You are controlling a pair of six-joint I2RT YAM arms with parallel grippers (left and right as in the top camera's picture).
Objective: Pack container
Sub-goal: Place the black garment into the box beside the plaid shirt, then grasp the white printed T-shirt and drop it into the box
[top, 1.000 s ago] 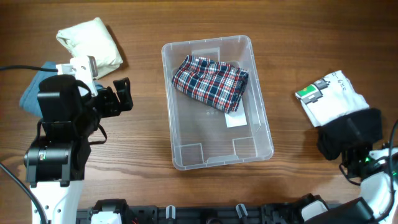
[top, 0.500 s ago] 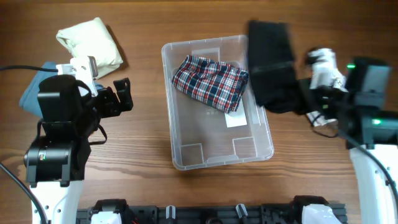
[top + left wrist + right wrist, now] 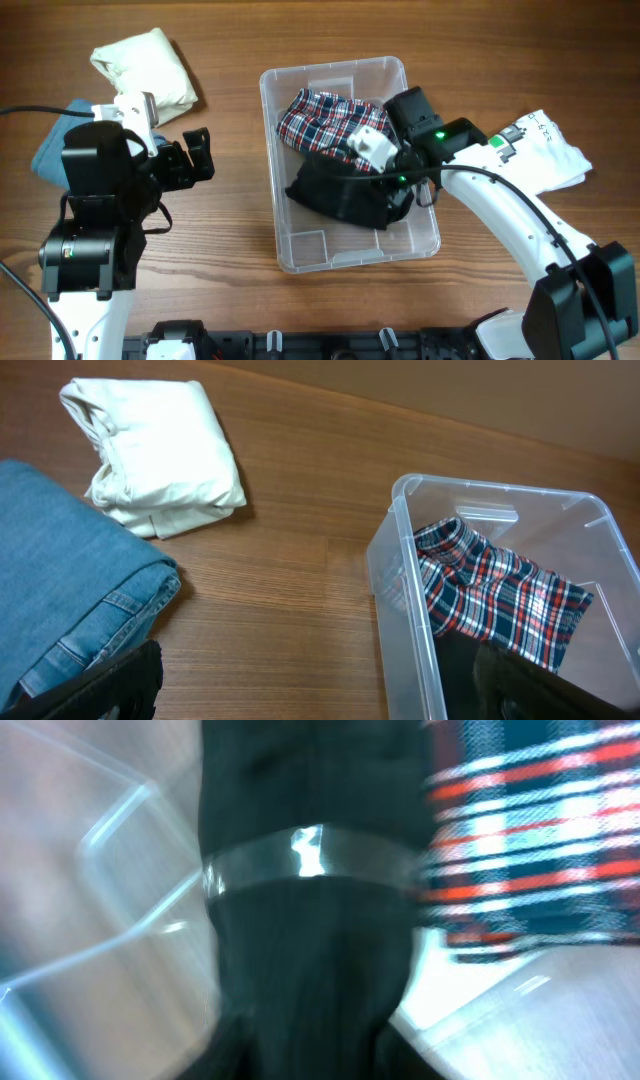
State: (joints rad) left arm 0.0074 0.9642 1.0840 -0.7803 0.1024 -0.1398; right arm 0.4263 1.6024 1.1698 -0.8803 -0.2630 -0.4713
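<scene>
my right pincer (image 3: 378, 160) hangs over the middle of the container (image 3: 300, 242), a clear plastic bin on the wooden table (image 3: 225, 250). a black garment (image 3: 345, 198) lies bunched directly under and against this pincer, spread across the bin's floor. my right wrist camera is blurred and has that black cloth across its middle, and my fingertips are buried out of sight, so i cannot tell whether the pincer is clamped on the cloth or standing apart from it. just beyond the pincer, at the far end of the bin, lies a folded plaid garment (image 3: 325, 125) in red, white and navy, its near edge touching the black one. well off to this pincer's outer side, on the table, lies a white garment (image 3: 545, 155) with a green tag. my left pincer (image 3: 198, 155) hovers near the bin's left wall, jaws spread wide with nothing between them. just to its outer side lie folded blue jeans (image 3: 48, 150), and ahead of those a folded cream garment (image 3: 150, 65).
</scene>
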